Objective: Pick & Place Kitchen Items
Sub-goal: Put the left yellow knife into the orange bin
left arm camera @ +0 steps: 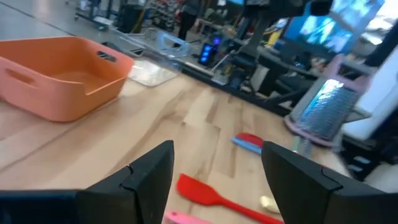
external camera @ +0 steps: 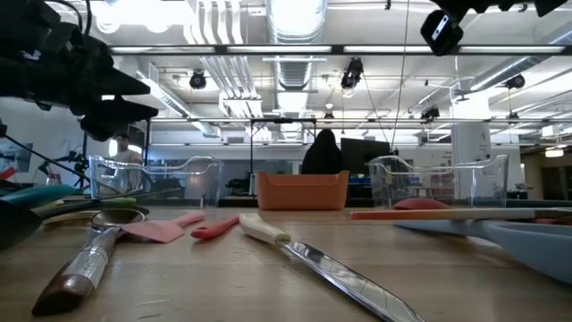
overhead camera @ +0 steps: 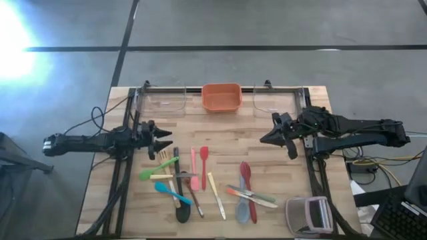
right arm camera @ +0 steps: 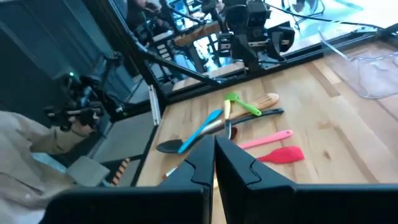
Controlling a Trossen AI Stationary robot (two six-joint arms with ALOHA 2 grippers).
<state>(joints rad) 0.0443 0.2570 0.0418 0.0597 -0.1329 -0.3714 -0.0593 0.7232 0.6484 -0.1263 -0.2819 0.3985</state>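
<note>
1. Wooden tabletop [overhead camera: 267, 167] stands on a grey floor; the low view shows an open workshop with ceiling ducts beyond it.
2. At the far edge sit an orange bin [overhead camera: 221, 97] in the middle and two clear bins, the left clear bin [overhead camera: 163, 100] and the right clear bin [overhead camera: 275, 99], one on each side of it. All three appear empty, so judged from this layout no item has yet been placed.
3. The kitchen items lie loose on the near half of the tabletop in two groups. The left group includes a red spatula [overhead camera: 204, 157], a pink spatula [overhead camera: 194, 167], a green spoon [overhead camera: 157, 170], a blue spoon [overhead camera: 165, 190] and a black spoon [overhead camera: 181, 203]. The right group includes a red spoon [overhead camera: 245, 175] and a grey-blue spoon [overhead camera: 242, 203].
4. A grater [overhead camera: 310, 215] stands at the near right corner, apart from the utensils.
5. Left pincer [overhead camera: 162, 143] hovers above the tabletop just beside the left group, released, fingers [left arm camera: 149, 177] partly open and holding nothing. The arm reaches in level from the left edge, pointing toward the red spatula, which suits a first pick there.
6. Right pincer [overhead camera: 270, 133] hangs above the right side, clenched on nothing, well apart from the utensils; this arm appears to wait.
</note>
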